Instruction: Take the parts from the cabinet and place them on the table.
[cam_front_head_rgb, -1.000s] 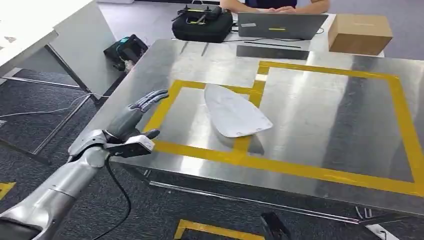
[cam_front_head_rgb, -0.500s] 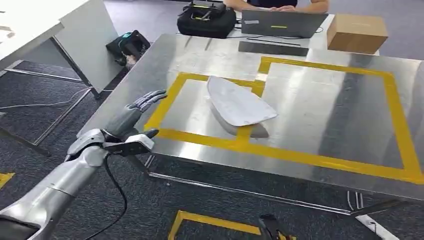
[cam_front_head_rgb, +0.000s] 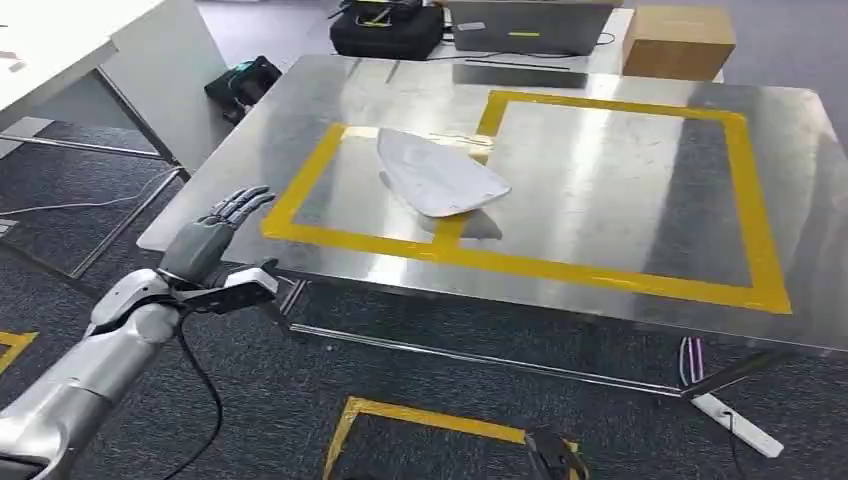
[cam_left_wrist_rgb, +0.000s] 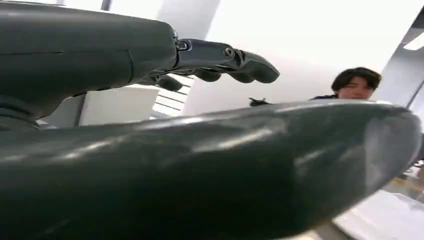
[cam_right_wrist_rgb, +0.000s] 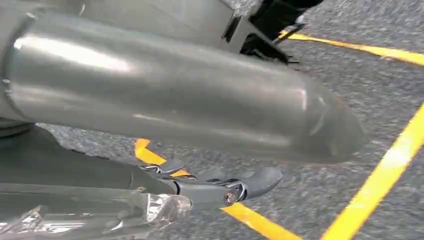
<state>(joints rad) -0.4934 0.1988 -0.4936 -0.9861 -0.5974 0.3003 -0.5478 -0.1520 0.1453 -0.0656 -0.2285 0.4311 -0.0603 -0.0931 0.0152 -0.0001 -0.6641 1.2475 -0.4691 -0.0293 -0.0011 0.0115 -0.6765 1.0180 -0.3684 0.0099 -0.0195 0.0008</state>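
A curved white part (cam_front_head_rgb: 438, 176) lies on the steel table (cam_front_head_rgb: 620, 180), across the yellow tape between two marked fields. My left hand (cam_front_head_rgb: 215, 235) is raised off the table's near left corner, apart from the part. It is empty, with its fingers stretched out. In the left wrist view the left hand (cam_left_wrist_rgb: 150, 100) has straight fingers (cam_left_wrist_rgb: 225, 60) and a thumb held apart from them. My right hand (cam_right_wrist_rgb: 200, 150) hangs above the carpet, its fingers (cam_right_wrist_rgb: 240, 187) extended and holding nothing.
At the table's far side sit a black bag (cam_front_head_rgb: 385, 30), a laptop (cam_front_head_rgb: 525, 25) and a cardboard box (cam_front_head_rgb: 678, 42). A white desk (cam_front_head_rgb: 60, 60) stands to the left. A power strip (cam_front_head_rgb: 735, 425) and yellow floor tape (cam_front_head_rgb: 420, 420) lie below. A person (cam_left_wrist_rgb: 356, 84) is beyond the table.
The whole view has shifted, so the camera moved and the table now looks farther off. My left hand stays by the table's near left corner, still empty.
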